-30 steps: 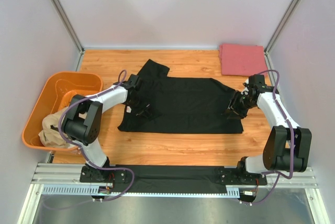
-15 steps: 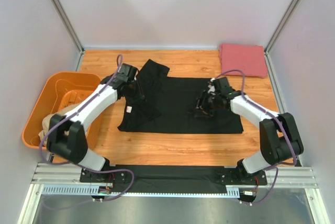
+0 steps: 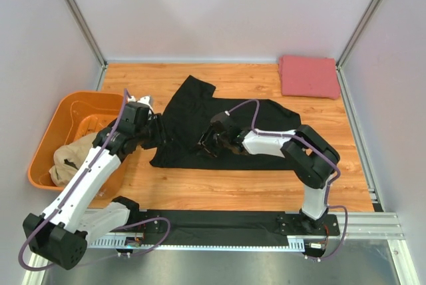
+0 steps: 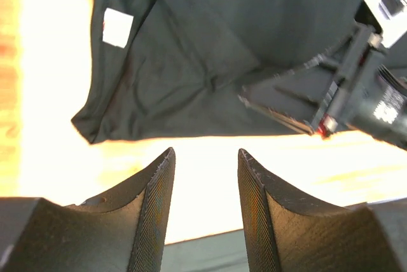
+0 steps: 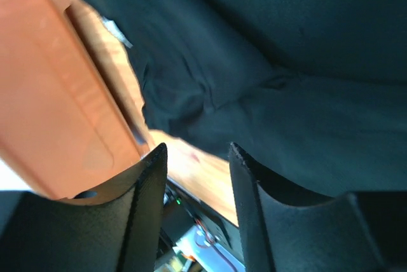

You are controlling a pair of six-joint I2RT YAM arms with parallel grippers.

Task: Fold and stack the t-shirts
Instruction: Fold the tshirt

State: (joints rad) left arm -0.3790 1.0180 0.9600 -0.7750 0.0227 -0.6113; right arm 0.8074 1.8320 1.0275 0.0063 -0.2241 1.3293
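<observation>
A black t-shirt [image 3: 193,108] lies spread on the wooden table, its white neck label [image 4: 117,27] near its left edge. A pinkish-red t-shirt [image 3: 308,76] lies folded at the back right. A tan t-shirt [image 3: 72,158] sits crumpled in the orange tub. My left gripper [image 3: 158,138] hovers at the black shirt's left edge, open and empty [image 4: 205,152]. My right gripper [image 3: 204,145] reaches far left, low over the black shirt's left half, open with nothing between its fingers [image 5: 194,147]. It also shows in the left wrist view [image 4: 343,94].
The orange plastic tub [image 3: 46,138] stands at the table's left edge, close to the left arm; its wall [image 5: 57,113] fills the left of the right wrist view. The right arm lies across the black shirt. White walls and metal posts enclose the table.
My right gripper has swept from the shirt's right edge across to its left half. My left arm has drawn back towards the tub and its jaws have opened wider.
</observation>
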